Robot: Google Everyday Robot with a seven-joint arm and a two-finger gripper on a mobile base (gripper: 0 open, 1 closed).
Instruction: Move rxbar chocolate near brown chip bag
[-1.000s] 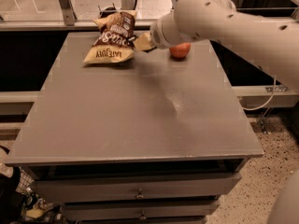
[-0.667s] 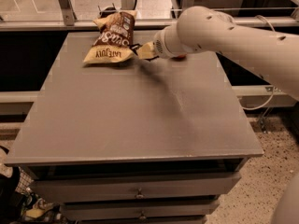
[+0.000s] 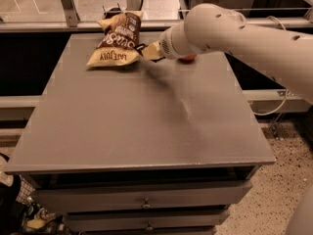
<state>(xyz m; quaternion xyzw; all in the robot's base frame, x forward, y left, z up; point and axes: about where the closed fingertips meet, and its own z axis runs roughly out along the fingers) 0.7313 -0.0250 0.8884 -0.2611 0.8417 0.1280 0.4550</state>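
Sitting at the far-left corner of the flat grey metal tabletop, the crinkly brown and cream-yellow chip bag lay flat with its pale "LATE JULY" edge facing the near side. The bulky white robot arm came in from the right and stretched across the back of the table, and its cream-coloured gripper was low over the surface, just beside the bag's right edge. Honestly couldn't tell whether it was clenched on something or let go, the wrist blocked too much of it. Right at the gripper's tip there was a thin dark sliver touching or nearly touching the bag, which looked like the small flat black rxbar chocolate wrapper, but so little of it showed that I wouldn't swear to it. A bit of a round red apple peeked out under the arm, to the right of the gripper and apart from the bag. Below the tabletop the grey drawer fronts were shut.
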